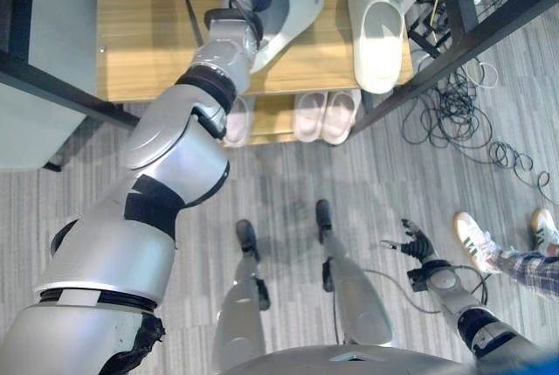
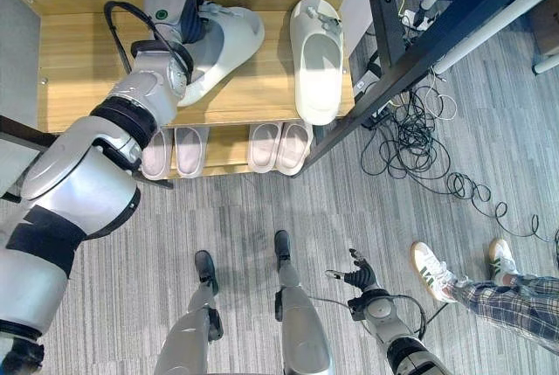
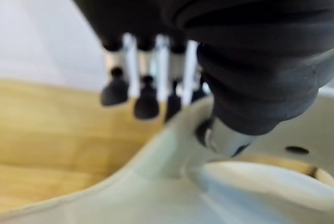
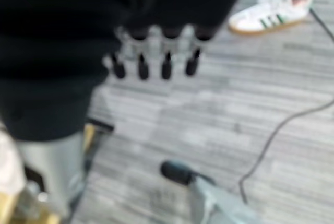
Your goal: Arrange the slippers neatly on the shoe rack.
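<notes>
The shoe rack point(image 2: 79, 52) is a wooden two-shelf unit w/ a dark metal frame, and everything here sits relative to it. On its top shelf, twd the rack's right end, a pale grey-white slipper point(image 2: 317, 56) lies flat w/ its sole down, lengthwise across the shelf, one end just past the front edge. Near the middle of the same shelf a second grey slipper point(image 2: 225, 47) lies at a slant to the first, the two well apart.

The left hand point(image 2: 173, 3) is up at that slanted slipper: in the left wrist view the thumb point(image 3: 229, 135) is hooked under the slipper's strap and the dark-tipped fingers point(image 3: 146, 104) curl down on the other side of it, so the hand is clamped on the strap.

On the rack's lower shelf, two pairs of pinkish-white slippers sit side by side: one pair point(image 2: 175, 149) partly behind the left arm, the other pair point(image 2: 279, 146) below the flat grey slipper, poking out from under the top shelf.

The right hand point(image 2: 358, 274) hangs low over the grey carpet, well in front of the rack, fingers spread loose, holding nothing.

Off to the rack's right front, a person's white sneakers point(image 2: 437, 272) and plaid trouser leg point(image 2: 511, 301) stand on the carpet
</notes>
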Controlling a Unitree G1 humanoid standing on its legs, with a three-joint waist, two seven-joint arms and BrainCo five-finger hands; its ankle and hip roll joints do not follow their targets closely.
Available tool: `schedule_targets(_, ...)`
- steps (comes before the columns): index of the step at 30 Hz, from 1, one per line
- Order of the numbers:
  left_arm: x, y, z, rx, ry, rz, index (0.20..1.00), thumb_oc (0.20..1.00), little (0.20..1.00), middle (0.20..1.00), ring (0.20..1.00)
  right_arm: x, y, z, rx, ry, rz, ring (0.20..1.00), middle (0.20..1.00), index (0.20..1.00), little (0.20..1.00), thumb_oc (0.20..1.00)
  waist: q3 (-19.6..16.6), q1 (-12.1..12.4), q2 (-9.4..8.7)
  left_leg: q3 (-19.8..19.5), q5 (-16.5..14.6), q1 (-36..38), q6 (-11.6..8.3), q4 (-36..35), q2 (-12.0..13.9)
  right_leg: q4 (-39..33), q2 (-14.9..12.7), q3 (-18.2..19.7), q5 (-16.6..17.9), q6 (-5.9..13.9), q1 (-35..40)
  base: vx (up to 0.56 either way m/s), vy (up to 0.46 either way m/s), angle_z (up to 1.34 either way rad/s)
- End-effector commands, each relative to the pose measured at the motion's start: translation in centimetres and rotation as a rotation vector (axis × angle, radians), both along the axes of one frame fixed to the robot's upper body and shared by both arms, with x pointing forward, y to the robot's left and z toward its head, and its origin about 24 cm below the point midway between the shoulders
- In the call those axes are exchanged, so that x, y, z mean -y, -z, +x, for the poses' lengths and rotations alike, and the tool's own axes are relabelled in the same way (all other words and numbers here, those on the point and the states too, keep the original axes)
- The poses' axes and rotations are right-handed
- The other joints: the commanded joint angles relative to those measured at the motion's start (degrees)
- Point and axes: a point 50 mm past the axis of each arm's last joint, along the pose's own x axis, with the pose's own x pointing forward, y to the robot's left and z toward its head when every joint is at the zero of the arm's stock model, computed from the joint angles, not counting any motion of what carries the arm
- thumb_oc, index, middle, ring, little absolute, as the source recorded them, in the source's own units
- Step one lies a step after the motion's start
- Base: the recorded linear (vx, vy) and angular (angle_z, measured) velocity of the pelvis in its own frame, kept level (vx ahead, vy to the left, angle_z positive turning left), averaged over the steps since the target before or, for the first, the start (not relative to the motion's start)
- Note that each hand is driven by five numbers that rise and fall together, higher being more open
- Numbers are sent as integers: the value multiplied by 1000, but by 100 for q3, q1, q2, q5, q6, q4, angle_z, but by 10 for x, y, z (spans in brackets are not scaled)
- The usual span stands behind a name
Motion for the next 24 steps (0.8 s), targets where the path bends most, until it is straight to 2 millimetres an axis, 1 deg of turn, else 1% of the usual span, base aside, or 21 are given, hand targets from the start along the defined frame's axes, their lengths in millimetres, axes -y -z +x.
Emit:
schedule_targets(1,6,-96,-25,261,44,-118,200,200,200,200,200,29,-26,24,85,13,-92,1000,1000,1000,1000,1000,606,-63,284,-656,-470,-661,-91,675,37,530,-218,-19,-812,483,41,0,0,0)
schedule_targets(2,6,-96,-25,262,44,-118,200,200,200,200,200,29,-26,24,86,13,-92,1000,1000,1000,1000,1000,594,-66,285,-657,-453,-680,-90,669,35,523,-220,-19,-798,483,23,0,0,0)
schedule_targets(3,6,-96,-25,262,45,-118,256,256,256,256,256,30,-26,24,83,19,-92,1000,1000,1000,1000,1000,586,-70,281,-664,-456,-677,-89,668,38,526,-218,-13,-801,483,22,0,0,0)
schedule_targets(4,4,-93,-24,255,40,-122,730,730,730,730,730,30,-26,25,77,18,-99,1000,1000,1000,1000,1000,564,-64,287,-662,-454,-678,-88,659,40,528,-220,-11,-796,482,5,0,0,0)
schedule_targets(5,2,-92,-23,252,38,-129,881,881,881,881,881,30,-26,25,74,18,-101,1000,1000,1000,1000,1000,557,-65,289,-659,-451,-678,-87,656,41,521,-220,-12,-791,482,3,9,-4,-4)
schedule_targets(6,-1,-88,-21,235,42,-169,1000,1000,1000,1000,1000,29,-23,24,62,14,-101,1000,1000,1000,1000,1000,539,-69,289,-648,-453,-686,-83,662,39,518,-218,-4,-789,477,-11,7,-5,-5)
schedule_targets(7,-1,-85,-20,221,65,-235,1000,1000,1000,1000,1000,28,-21,22,52,13,-100,1000,1000,1000,1000,1000,538,-68,294,-648,-477,-669,-82,681,41,528,-215,3,-811,469,6,5,-4,-6)
schedule_targets(8,-1,-85,-20,221,65,-235,1000,1000,1000,1000,1000,28,-21,22,52,13,-100,1000,1000,1000,1000,1000,538,-68,294,-648,-477,-669,-82,681,41,528,-215,3,-811,469,6,5,-2,-4)
schedule_targets(12,0,-76,-17,187,126,-384,1000,1000,1000,1000,1000,26,-16,17,23,11,-97,1000,1000,1000,1000,1000,486,-60,310,-651,-483,-651,-82,687,31,537,-213,-8,-826,460,28,1,-1,-2)
schedule_targets(13,1,-72,-16,170,149,-435,1000,1000,1000,1000,1000,27,-15,16,15,17,-97,1000,1000,1000,1000,1000,461,-42,323,-649,-488,-626,-80,683,23,538,-218,-9,-829,454,55,0,0,0)
schedule_targets(14,1,-72,-16,170,149,-435,1000,1000,1000,1000,1000,27,-15,16,14,17,-97,1000,1000,1000,1000,1000,461,-42,324,-649,-488,-626,-80,683,23,538,-218,-8,-829,454,55,0,0,0)
schedule_targets(16,4,-67,-14,150,186,-513,1000,1000,1000,1000,1000,25,-13,15,-5,15,-99,1000,1000,1000,1000,1000,422,-21,362,-652,-504,-591,-77,694,3,540,-230,-19,-834,452,98,0,0,0)
schedule_targets(21,10,-59,-13,124,238,-570,1000,1000,1000,1000,1000,24,-9,12,-26,20,-95,1000,1000,1000,1000,1000,358,11,422,-660,-502,-539,-75,690,-5,543,-238,-35,-843,445,145,0,0,0)
schedule_targets(22,13,-54,-12,111,269,-577,1000,1000,1000,1000,1000,26,-7,8,-37,34,-93,1000,1000,1000,1000,1000,341,38,461,-660,-524,-508,-72,708,-8,568,-250,-39,-860,443,175,0,0,0)
schedule_targets(23,13,-54,-12,111,268,-577,1000,1000,1000,1000,1000,26,-7,8,-37,34,-93,1000,1000,1000,1000,1000,341,39,462,-660,-525,-506,-72,709,-8,569,-250,-40,-861,443,177,0,0,0)
schedule_targets(24,14,-46,-11,93,290,-611,1000,1000,1000,1000,1000,26,-5,6,-42,41,-88,1000,1000,1000,1000,1000,337,62,486,-665,-535,-487,-70,721,-13,578,-257,-48,-882,442,207,0,0,0)
